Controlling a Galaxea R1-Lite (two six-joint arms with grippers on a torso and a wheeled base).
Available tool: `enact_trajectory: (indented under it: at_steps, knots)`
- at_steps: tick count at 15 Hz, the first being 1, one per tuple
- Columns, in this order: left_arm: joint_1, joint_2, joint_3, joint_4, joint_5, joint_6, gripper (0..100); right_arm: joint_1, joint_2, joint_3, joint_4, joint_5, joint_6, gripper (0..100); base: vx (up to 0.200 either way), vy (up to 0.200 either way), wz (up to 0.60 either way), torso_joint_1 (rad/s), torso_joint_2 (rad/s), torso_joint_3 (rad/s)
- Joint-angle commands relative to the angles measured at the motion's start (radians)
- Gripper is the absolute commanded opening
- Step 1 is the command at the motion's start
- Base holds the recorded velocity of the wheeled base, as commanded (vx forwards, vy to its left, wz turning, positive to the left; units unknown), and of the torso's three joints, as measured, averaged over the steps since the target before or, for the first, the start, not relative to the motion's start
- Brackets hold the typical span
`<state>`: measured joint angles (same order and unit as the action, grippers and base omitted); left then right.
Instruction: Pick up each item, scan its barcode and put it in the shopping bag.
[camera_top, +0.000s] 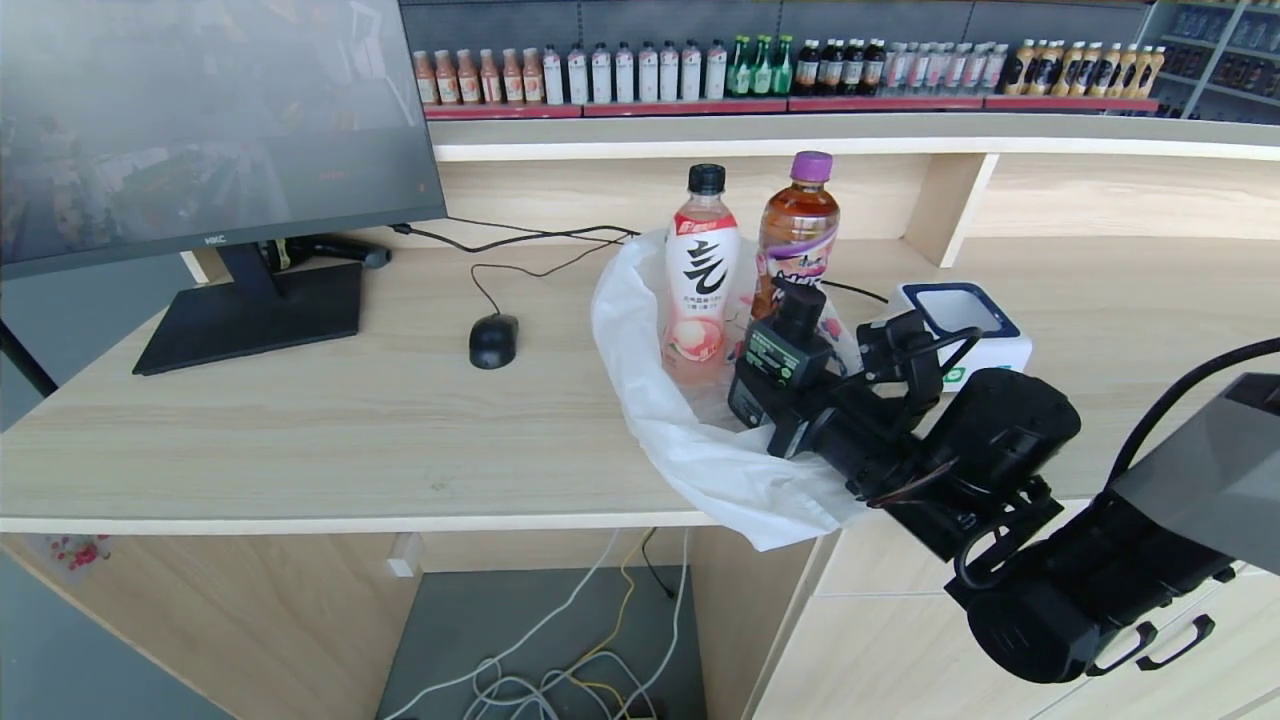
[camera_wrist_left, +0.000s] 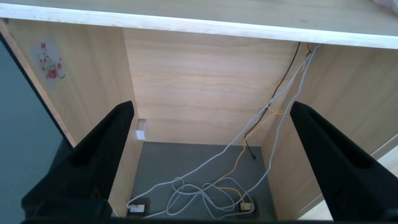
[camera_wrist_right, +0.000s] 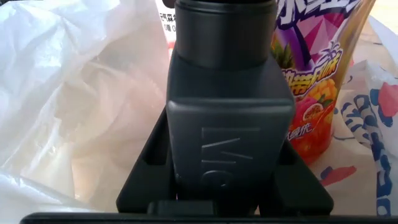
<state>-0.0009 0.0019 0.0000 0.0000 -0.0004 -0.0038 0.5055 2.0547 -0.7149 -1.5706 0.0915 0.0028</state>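
bag (camera_top: 700, 460) open, pink bottle (camera_top: 700, 290) and tea bottle (camera_top: 797, 230) upright inside | dark bottle (camera_top: 780, 350) over bag's mouth, just beside tea bottle, clenched in right gripper (camera_wrist_right: 227, 180) | judged: lower clear of both, then release | left gripper (camera_wrist_left: 211, 124) spread wide, below and left of bag

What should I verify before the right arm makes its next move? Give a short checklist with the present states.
1. Right tool shut on the dark grey box-shaped item: ok.
2. Item above the white plastic bag: ok.
3. Clear bottle with black cap and brown bottle with purple cap upright: ok.
4. Free room beside the bottles: cannot tell.
5. Left tool open, empty, below the wooden counter: ok.
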Motion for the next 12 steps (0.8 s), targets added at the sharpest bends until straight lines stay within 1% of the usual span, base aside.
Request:
enact_trajectory:
  at_steps: [1,12]
  knots:
    - [-0.001,0.0,0.0,0.0,0.0,-0.001,100,0.001,0.005,0.003,0.0,0.001,0.0,0,0.0,0.0,0.0,0.0,0.0,0.0]
    - [-0.001,0.0,0.0,0.0,-0.001,-0.001,100,0.004,0.013,0.009,0.0,0.002,0.017,0,0.0,0.0,0.0,0.0,0.0,0.0]
